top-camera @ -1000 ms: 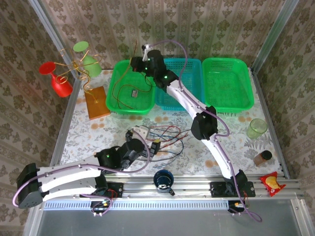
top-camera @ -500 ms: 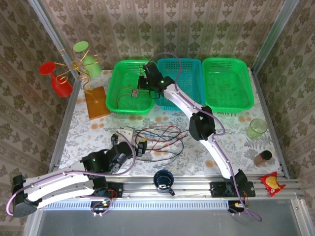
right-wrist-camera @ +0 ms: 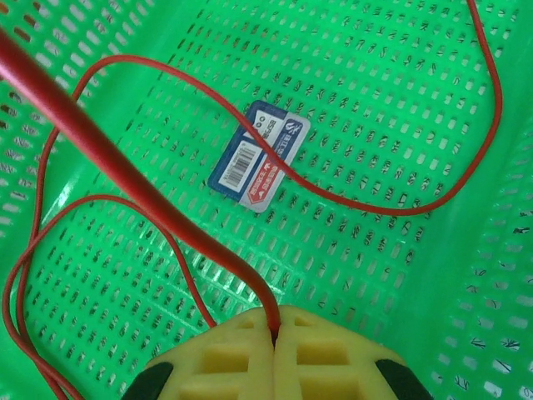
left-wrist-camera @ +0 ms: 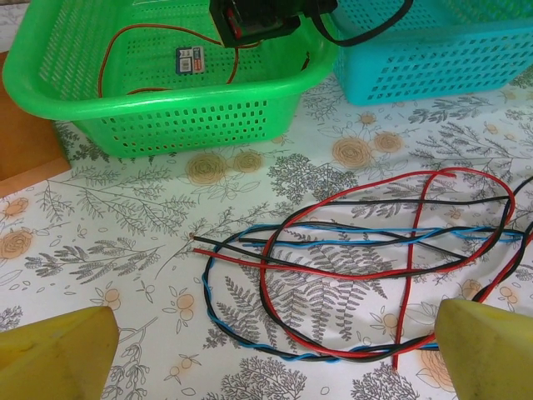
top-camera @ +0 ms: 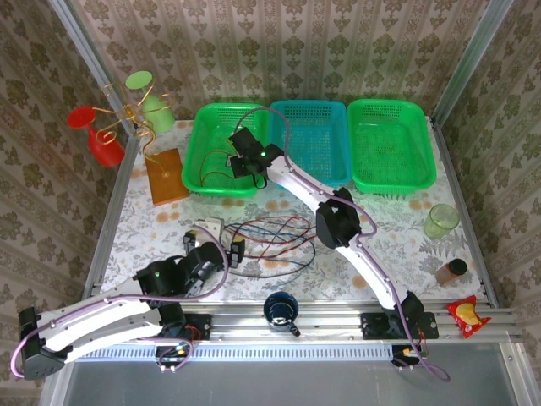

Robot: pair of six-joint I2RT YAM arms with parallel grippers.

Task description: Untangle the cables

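Red, blue and black cables [top-camera: 275, 237] lie tangled in loose loops on the flowered tablecloth, and in the left wrist view the cables [left-wrist-camera: 358, 250] cross each other just ahead of the fingers. My left gripper [top-camera: 218, 242] stands open at the loops' left end, its yellow fingertips [left-wrist-camera: 50, 354] wide apart and nothing between them. My right gripper [top-camera: 241, 158] hangs over the left green basket [top-camera: 196, 182]. Its yellow pads [right-wrist-camera: 225, 358] are shut on one red cable [right-wrist-camera: 117, 167], which loops over the basket floor [right-wrist-camera: 400, 108].
A blue basket [top-camera: 325, 173] and a second green basket [top-camera: 397, 182] stand to the right of the first. A wooden-based wire stand [top-camera: 165, 178] with cups is at the back left. A dark mug [top-camera: 280, 309], green cup [top-camera: 440, 220], brown jar [top-camera: 452, 269] and snack bag [top-camera: 467, 315] sit along the near and right edges.
My right gripper has come down into the green basket with the red cable. My left arm has drawn back to the left.
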